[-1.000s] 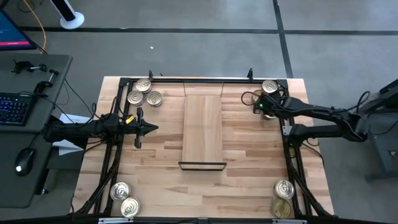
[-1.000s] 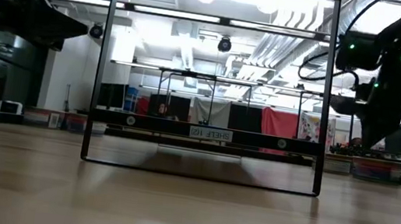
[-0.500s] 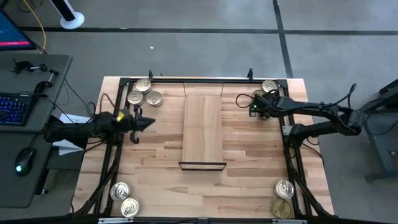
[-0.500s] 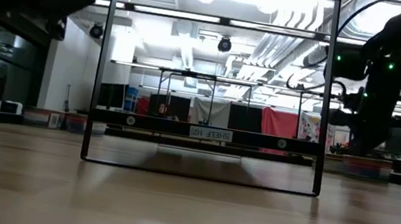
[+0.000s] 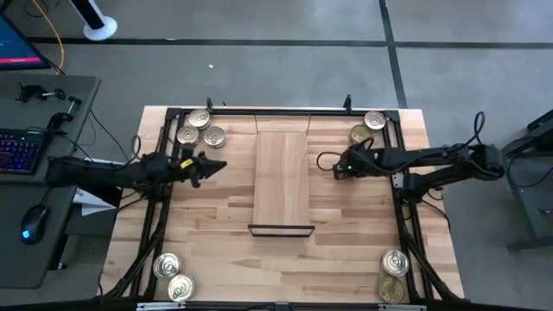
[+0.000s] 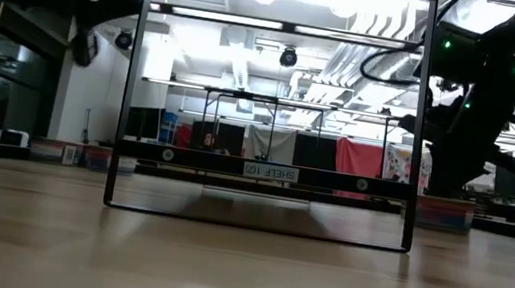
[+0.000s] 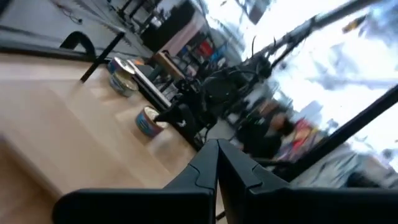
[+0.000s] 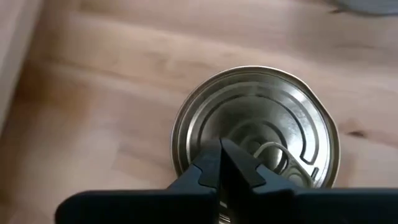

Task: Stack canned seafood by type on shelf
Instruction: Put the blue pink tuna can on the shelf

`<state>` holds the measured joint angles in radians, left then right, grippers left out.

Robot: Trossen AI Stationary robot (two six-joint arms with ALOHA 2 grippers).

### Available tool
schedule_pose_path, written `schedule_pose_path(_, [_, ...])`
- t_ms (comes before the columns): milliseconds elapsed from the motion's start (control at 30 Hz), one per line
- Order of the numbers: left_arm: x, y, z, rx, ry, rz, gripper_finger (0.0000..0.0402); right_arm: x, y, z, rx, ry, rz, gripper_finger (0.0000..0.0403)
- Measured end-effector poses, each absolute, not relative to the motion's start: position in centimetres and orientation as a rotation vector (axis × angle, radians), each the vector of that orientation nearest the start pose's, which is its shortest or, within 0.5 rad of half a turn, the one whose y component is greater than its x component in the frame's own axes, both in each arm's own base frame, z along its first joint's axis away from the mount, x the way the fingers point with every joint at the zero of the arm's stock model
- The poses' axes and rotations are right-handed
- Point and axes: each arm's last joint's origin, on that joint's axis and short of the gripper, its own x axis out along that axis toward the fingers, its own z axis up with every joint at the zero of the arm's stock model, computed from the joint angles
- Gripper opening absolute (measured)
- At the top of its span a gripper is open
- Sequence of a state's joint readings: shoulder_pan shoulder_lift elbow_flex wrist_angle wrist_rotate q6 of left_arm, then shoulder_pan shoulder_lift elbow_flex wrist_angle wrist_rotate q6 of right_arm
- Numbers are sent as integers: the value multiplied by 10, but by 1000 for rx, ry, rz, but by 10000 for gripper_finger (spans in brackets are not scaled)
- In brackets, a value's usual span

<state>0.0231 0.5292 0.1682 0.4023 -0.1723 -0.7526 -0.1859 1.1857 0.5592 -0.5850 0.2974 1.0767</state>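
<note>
1. the right gripper [image 5: 339, 164] is out over the table between the shelf [image 5: 282, 177] and the right rail, near the shelf's right edge; in its wrist view the two dark fingers [image 8: 219, 167] meet in a point, clenched together with no gap, and a tin [image 8: 256, 132] lies on the wood just past the tips; whether the tips touch that tin cannot be told;
2. that tin is round and flat, with a silver lid of ringed grooves and a pull tab near its middle, standing lid up on the tabletop [image 5: 346, 216];
3. the left gripper [image 5: 212, 165] hangs to the left of the shelf, pointing at it, with its fingers [image 7: 216, 163] likewise pressed together on nothing;
4. the shelf is a long pale wood board lying down the middle of the table, a thin black frame at its near end, which the low view shows as an upright black rectangle [image 6: 275, 100];
5. other tins sit in groups at the table's corners: three [image 5: 200, 130] at the far left, two [image 5: 367, 127] at the far right, two [image 5: 173, 276] at the near left and two [image 5: 392, 275] at the near right; some lids look silver, some yellowish; none is on the shelf.
</note>
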Motion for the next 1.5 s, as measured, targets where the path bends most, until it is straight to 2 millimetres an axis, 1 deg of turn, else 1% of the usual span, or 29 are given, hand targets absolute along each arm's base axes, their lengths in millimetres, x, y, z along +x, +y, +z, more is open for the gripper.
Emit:
schedule_pose_path(100, [163, 9, 234, -619, -62, 181, 0, 190, -36, 165, 852, 834, -957, 0])
schedule_pose_path(200, [195, 11, 255, -461, -12, 199, 0, 196, -31, 170, 842, 801, -904, 0])
schedule_pose_path(300, [230, 16, 269, -360, 47, 203, 0, 203, -28, 187, 803, 759, -848, 0])
schedule_pose_path(367, [253, 18, 276, -325, 77, 173, 0, 203, -26, 200, 781, 740, -826, 0])
schedule_pose_path(433, [275, 19, 283, -270, 118, 113, 0, 199, -23, 212, 766, 744, -814, 0])
schedule_pose_path(500, [296, 20, 286, -147, 171, 29, 0, 192, -20, 219, 759, 759, -809, 0])
schedule_pose_path(567, [317, 23, 284, -18, 198, -43, 0, 183, -17, 223, 766, 777, -816, 0])
schedule_pose_path(600, [329, 25, 285, 17, 199, -50, 0, 178, -15, 225, 773, 783, -821, 0])
schedule_pose_path(667, [352, 35, 283, 13, 230, -24, 0, 167, -13, 226, 805, 815, -841, 0])
schedule_pose_path(700, [364, 41, 281, -6, 260, -4, 0, 162, -12, 227, 830, 842, -854, 0])
schedule_pose_path(767, [386, 54, 271, -39, 347, 26, 0, 151, -11, 226, 881, 893, -901, 0])
schedule_pose_path(867, [417, 71, 255, -37, 450, 51, 0, 140, -10, 223, 930, 939, -992, 0])
schedule_pose_path(967, [446, 81, 238, -15, 501, 49, 0, 136, -11, 216, 980, 948, -1053, 0])
schedule_pose_path(1067, [468, 85, 219, 21, 532, 36, 0, 135, -11, 212, 1023, 948, -1083, 0])
schedule_pose_path(1167, [485, 84, 204, 81, 545, 11, 0, 134, -11, 208, 1059, 941, -1122, 0])
schedule_pose_path(1267, [496, 81, 187, 115, 563, -10, 0, 134, -11, 200, 1118, 907, -1145, 0])
schedule_pose_path(1400, [503, 75, 159, 111, 612, -33, 0, 139, -15, 186, 1165, 842, -1126, 0])
schedule_pose_path(1500, [507, 71, 151, 115, 601, -40, 0, 137, -21, 177, 1161, 780, -1180, 0])
